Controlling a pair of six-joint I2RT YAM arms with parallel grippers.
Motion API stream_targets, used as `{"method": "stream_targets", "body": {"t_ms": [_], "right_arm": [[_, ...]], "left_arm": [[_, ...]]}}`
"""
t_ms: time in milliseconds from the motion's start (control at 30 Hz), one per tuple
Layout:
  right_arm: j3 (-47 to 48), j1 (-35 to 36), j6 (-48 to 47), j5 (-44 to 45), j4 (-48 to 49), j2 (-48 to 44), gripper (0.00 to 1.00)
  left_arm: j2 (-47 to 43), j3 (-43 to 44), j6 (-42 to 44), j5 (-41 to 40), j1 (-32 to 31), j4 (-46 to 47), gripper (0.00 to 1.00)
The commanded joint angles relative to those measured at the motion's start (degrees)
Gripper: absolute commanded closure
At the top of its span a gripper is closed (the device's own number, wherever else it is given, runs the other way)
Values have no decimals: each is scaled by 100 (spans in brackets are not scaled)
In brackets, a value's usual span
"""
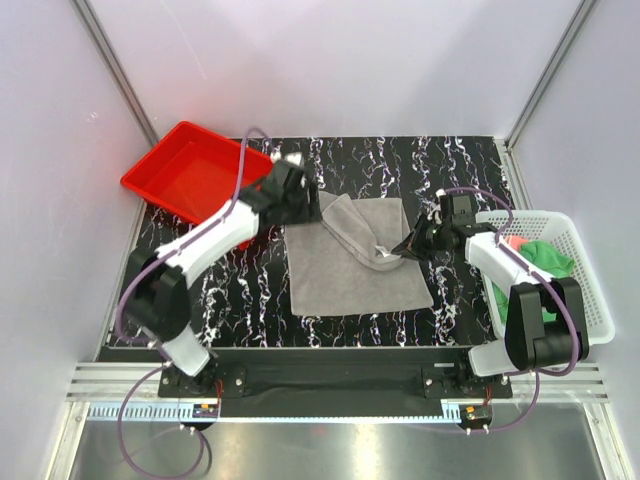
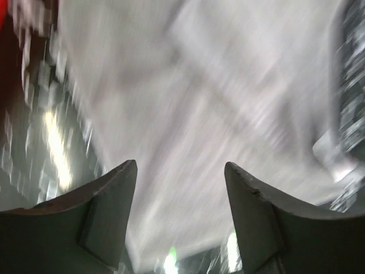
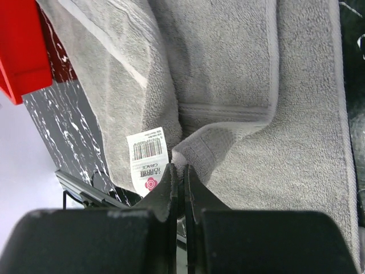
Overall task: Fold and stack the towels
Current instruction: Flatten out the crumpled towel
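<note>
Right wrist view has the right tool with its fingers pressed together, clamped on a bunched bit of hem of the grey terry-cloth towel, just beside the small white printed label. From the top external view, that towel lies spread on the black, white-veined marble-pattern table between the arms. One flap is drawn diagonally across it from the far-left corner to the right tool. The left tool hovers at that far-left corner. Its wrist view is blurred, but the fingers stand apart with nothing between them and grey cloth below.

This looks like the first fold. To do it well, I judge the right tool should carry its pinch low and level so edge meets edge, while the left tool takes the matching corner. Pulling by one corner would likely keep the fold skewed.

The glossy table may let the cloth slide. At the right stands a white mesh plastic basket holding a bright green cloth towel and a salmon-pink cloth towel. Far left sits a shallow red plastic tray. Plain pale walls close in behind.
</note>
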Motion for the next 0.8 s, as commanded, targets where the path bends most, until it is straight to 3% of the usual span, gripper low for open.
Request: {"method": "stream_targets", "body": {"t_ms": [0, 133, 367, 767], "right_arm": [[-23, 39, 70, -13, 319, -208, 100], [-6, 39, 61, -65, 389, -76, 100], [143, 39, -62, -74, 434, 213, 100], [135, 47, -124, -48, 574, 460, 100]], "left_arm": [[807, 885, 560, 494, 347, 790, 35], [1670, 1650, 929, 1284, 637, 949, 38], [2673, 2327, 1544, 1664, 787, 976, 40], [3192, 2284, 1598, 2131, 788, 1336, 46]]}}
